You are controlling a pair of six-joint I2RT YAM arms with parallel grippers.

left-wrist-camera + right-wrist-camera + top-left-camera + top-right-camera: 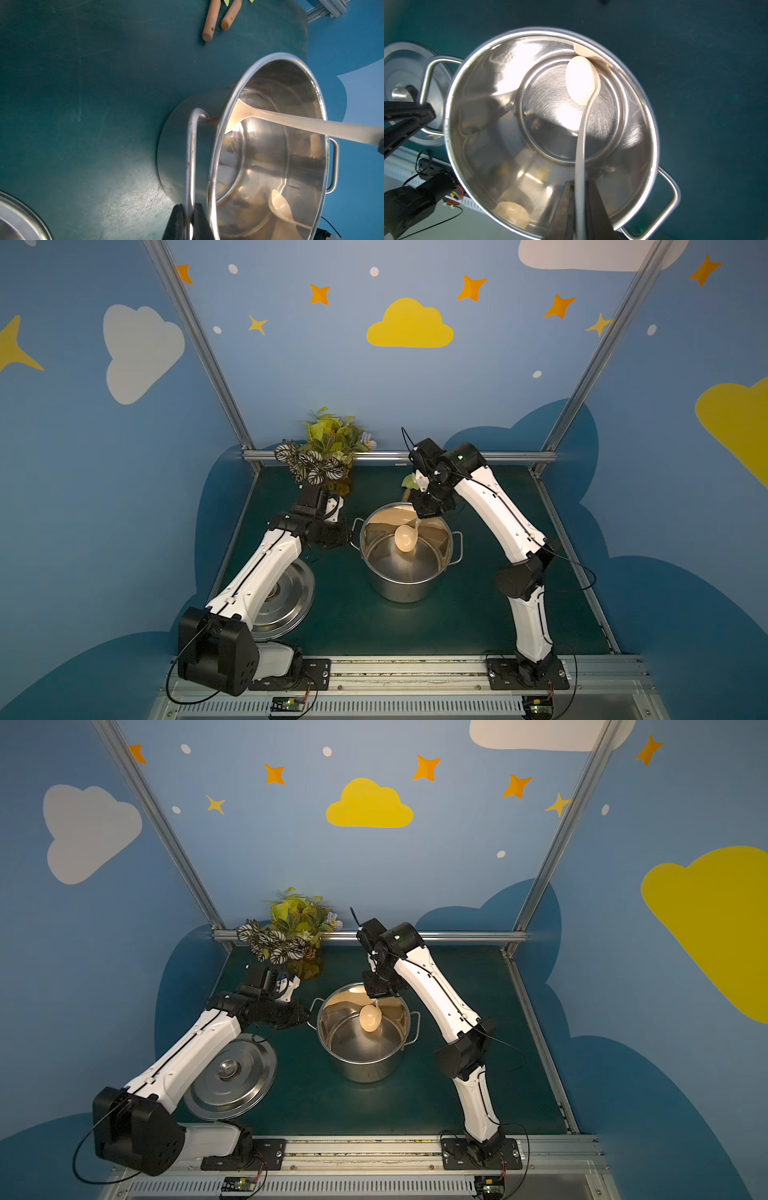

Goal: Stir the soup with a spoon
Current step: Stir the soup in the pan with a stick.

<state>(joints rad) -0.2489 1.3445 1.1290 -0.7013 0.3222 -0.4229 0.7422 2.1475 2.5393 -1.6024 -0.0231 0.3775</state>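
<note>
Right wrist view looks down the length of the spoon (582, 128). The right tool (579, 184) is closed tight on the thin handle, high up near its end. The round cream bowl hangs low inside the pot (481, 145), and I can't tell whether it touches the bottom. In both top views the bowl shows inside the rim, a little toward the far side. The pot stands around the middle of the green surface (332, 614).

On the left, the left tool (188, 207) is pinched shut around the pot's loop handle (192, 145), which should hold the pot in place. The lid (249, 1088) is off and lies flat at the near left, partly under the left arm. A plant (328, 448) stands at the far left, well clear of the work.

I'd say the stirring itself is the step in hand: spoon gripped, bowl down in the pot, pot held. I see no liquid, only bare shiny steel, so it looks like a dry stir.

The next move, as I judge it, calls for sweeping the bowl round in a circle along the wall. It should stay low, with the handle clear of the rim. The left grip has to stay firm, or a push against the wall could slide or tip the pot. The thin, smooth handle could also twist in the right tool if the bowl catches.
</note>
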